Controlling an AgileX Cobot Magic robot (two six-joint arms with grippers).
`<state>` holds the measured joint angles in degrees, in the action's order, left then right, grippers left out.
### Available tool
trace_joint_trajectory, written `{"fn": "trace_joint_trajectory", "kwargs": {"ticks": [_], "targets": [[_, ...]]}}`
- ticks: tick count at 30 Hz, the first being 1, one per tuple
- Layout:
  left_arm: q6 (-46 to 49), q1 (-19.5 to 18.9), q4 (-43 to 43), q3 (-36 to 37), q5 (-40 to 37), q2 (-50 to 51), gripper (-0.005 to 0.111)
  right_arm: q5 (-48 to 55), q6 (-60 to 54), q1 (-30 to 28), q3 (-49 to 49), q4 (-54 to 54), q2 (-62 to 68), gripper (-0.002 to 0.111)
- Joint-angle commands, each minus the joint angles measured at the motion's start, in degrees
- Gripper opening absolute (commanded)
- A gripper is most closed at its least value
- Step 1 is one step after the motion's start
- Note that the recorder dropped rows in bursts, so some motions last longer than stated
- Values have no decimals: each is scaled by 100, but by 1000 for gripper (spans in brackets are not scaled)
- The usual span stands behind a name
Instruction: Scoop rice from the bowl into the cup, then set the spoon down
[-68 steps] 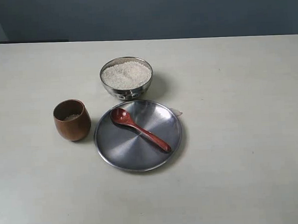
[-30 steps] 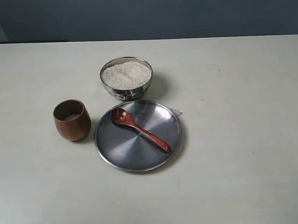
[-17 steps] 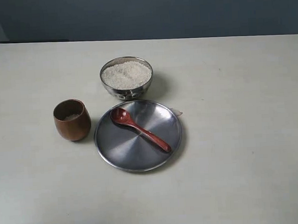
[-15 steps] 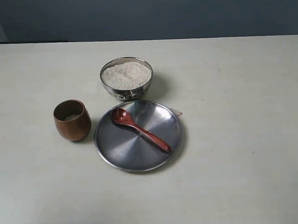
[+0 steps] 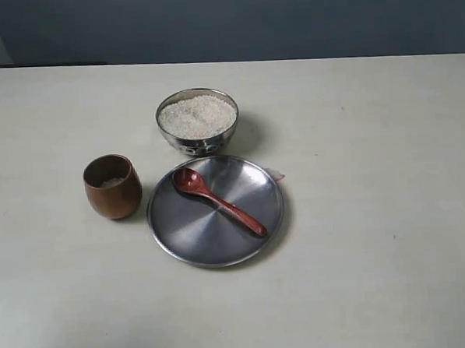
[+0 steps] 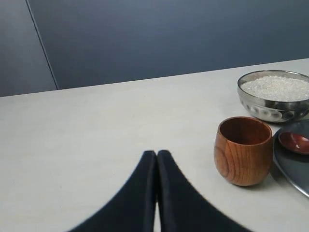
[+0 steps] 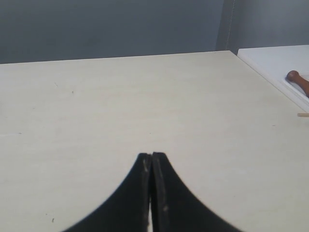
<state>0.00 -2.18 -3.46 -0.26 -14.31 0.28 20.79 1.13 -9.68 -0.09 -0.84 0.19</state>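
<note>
The steel bowl (image 5: 197,121) heaped with white rice (image 5: 197,116) stands at the table's middle back. Left of the plate is the brown wooden cup (image 5: 112,186), a little rice showing at its bottom. The reddish wooden spoon (image 5: 218,200) lies on the flat steel plate (image 5: 181,231), head toward the bowl. No gripper appears in the exterior view. In the left wrist view my left gripper (image 6: 157,153) is shut and empty over bare table, the cup (image 6: 243,150), bowl (image 6: 270,107) and spoon head (image 6: 294,142) off to one side. My right gripper (image 7: 151,155) is shut and empty over bare table.
The table (image 5: 375,213) is a pale cream surface with a dark blue wall behind. In the right wrist view a white surface (image 7: 275,60) adjoins the table's edge, with a brown wooden object (image 7: 299,81) on it.
</note>
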Motion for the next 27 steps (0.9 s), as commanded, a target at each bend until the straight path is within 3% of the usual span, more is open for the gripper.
{"fn": "trace_joint_trajectory", "kwargs": {"ticks": [1, 27], "targets": [[0, -13, 43, 26, -199, -28, 0, -14, -8, -26, 9, 7, -19, 0], [0, -13, 140, 26, -498, -28, 0, -14, -8, -26, 9, 143, -19, 0]]}}
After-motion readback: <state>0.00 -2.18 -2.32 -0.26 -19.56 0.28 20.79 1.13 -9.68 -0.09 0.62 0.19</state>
